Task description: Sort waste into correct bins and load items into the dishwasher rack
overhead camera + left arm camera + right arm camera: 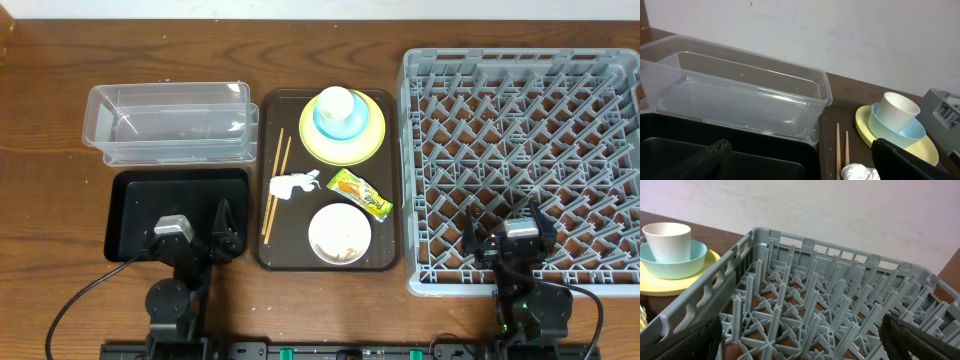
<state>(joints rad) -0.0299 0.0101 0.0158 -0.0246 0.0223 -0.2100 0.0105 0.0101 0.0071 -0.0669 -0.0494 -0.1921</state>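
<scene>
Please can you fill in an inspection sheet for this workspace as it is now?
Surface: brown wooden table, no spills seen.
Job's things: clear plastic rectangular tub and shallow black rectangular tray, nothing seen inside; large grey plastic dishwasher rack, empty; on brown serving tray: small white cup in light blue bowl on round yellow plate, two wooden chopsticks, crumpled white napkin, yellow-green snack wrapper, white bowl with beige food scraps.
Clutter: nothing seen.
Claws: left claw open over the black tray; right claw open over the rack's near edge.
Cables: black cables loop at the table's near edge.
Surroundings: pale wall behind the table.
</scene>
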